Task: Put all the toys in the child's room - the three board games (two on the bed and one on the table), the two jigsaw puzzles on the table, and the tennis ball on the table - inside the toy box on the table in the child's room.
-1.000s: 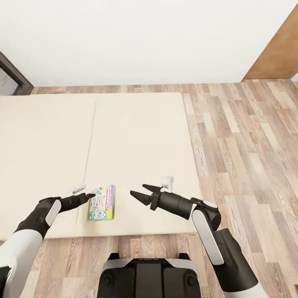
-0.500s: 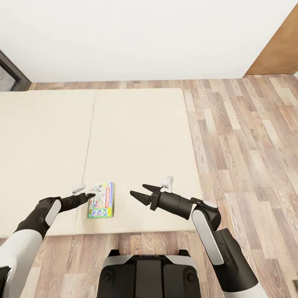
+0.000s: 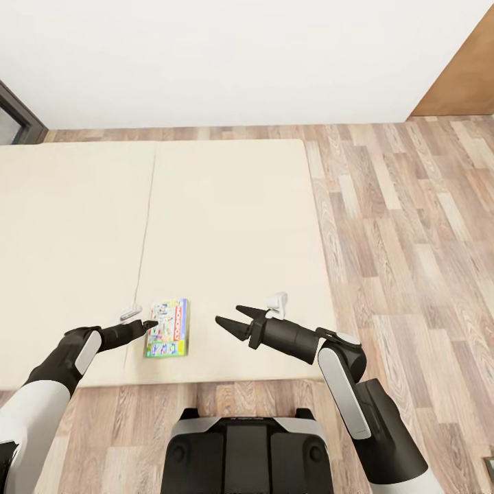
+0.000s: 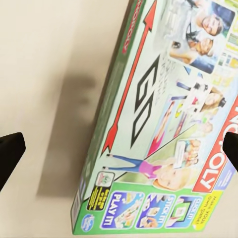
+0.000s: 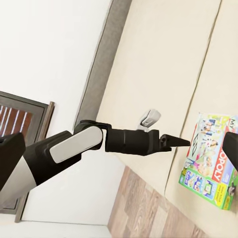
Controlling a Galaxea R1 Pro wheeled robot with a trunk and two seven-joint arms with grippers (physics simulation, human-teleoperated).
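Upper body tilted slightly by bed (image 3: 226, 226) | left claw (image 3: 149, 323) spread over Monopoly box (image 3: 168, 328), right claw (image 3: 230, 322) spread | next: close, lift

The board game (image 4: 163, 124) lying on the bed (image 3: 226, 226) carries red "MONOPOLY" lettering along one long edge, a large black "GO" with a red arrow across its lid, and small "PLAY IT!" and "STICK IT!" panels.
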